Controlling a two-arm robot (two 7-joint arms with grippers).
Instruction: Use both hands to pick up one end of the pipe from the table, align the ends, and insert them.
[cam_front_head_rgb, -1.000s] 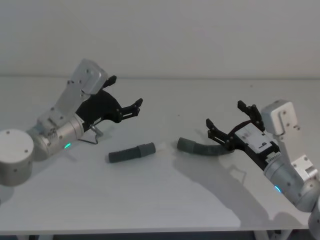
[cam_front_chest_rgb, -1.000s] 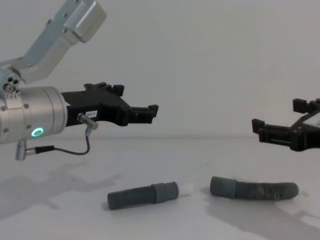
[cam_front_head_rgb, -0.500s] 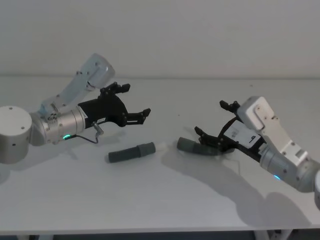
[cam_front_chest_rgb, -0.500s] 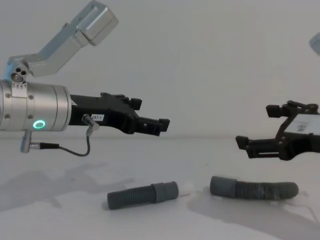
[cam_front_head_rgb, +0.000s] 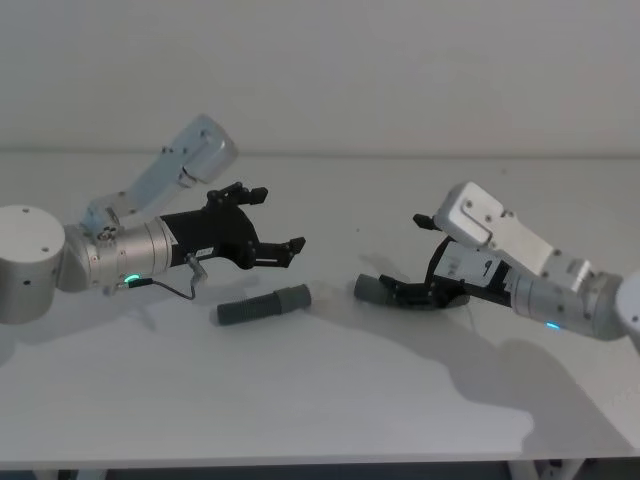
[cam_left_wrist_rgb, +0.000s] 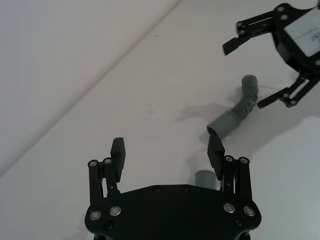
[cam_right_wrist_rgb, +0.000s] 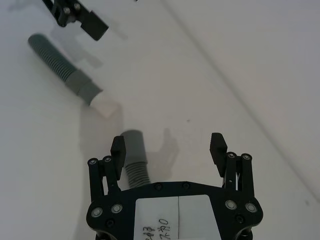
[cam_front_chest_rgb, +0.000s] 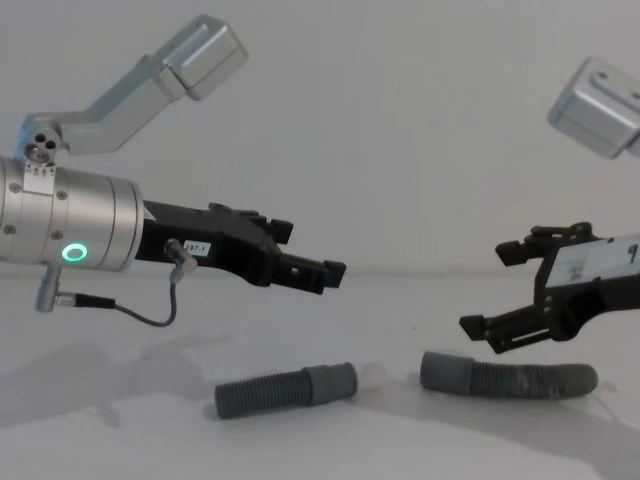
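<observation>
Both pieces lie on the table (cam_front_head_rgb: 320, 400). The left gripper (cam_front_head_rgb: 277, 218), jaws wide, hovers with the straight hose piece (cam_front_head_rgb: 265, 303) at its 6 o'clock. The right gripper (cam_front_head_rgb: 408, 255), also spread wide, hangs low over the curved hose piece (cam_front_head_rgb: 390, 293), near 6 o'clock.

A plain white wall (cam_front_head_rgb: 330, 60) rises behind the far edge of the matte white table (cam_front_head_rgb: 300, 400) — soft, even light, faint grey shadows on the surface.

We have pushed our left gripper (cam_front_head_rgb: 275, 220) toward 3 o'clock and lower, above the straight piece (cam_front_head_rgb: 262, 305). Our right gripper (cam_front_head_rgb: 407, 255) has swung toward 9 o'clock, down over the curved piece (cam_front_head_rgb: 375, 289).
</observation>
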